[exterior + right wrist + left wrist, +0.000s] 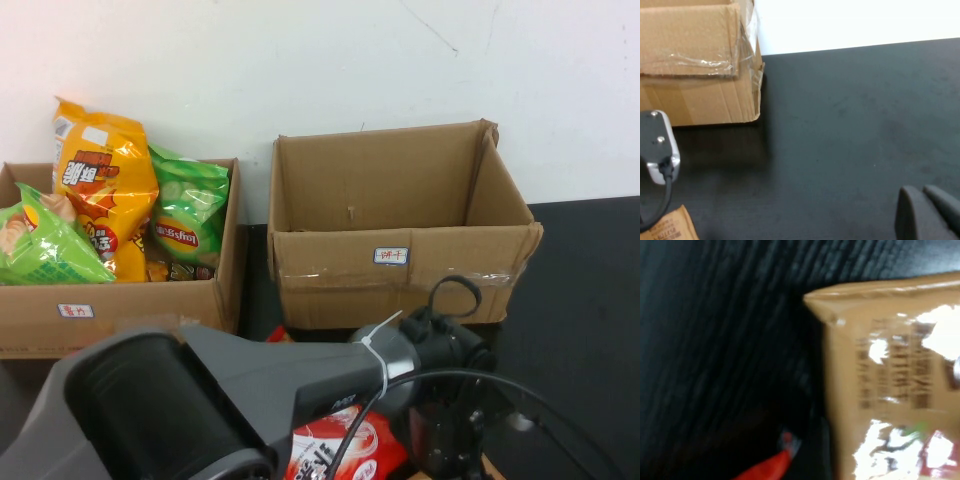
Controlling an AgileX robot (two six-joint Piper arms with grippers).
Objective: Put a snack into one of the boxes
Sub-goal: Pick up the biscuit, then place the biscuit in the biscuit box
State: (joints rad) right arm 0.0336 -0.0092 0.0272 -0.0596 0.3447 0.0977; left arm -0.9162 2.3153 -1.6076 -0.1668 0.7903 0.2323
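A tan snack pack (890,375) fills the left wrist view from close up, lying on the black table; its corner also shows in the right wrist view (671,226). A red and white snack pack (340,448) lies beside it under my left arm. My left gripper (440,440) hangs low over the snacks in front of the empty right box (400,262). The left box (120,300) holds orange and green chip bags (105,185). My right gripper (922,192) is shut and empty above bare table, to the right of the right box (695,65).
The two cardboard boxes stand side by side against the white wall with a narrow gap between them. My left arm's thick body (200,400) covers the table's front left. Black table (855,125) stretches to the right of the right box.
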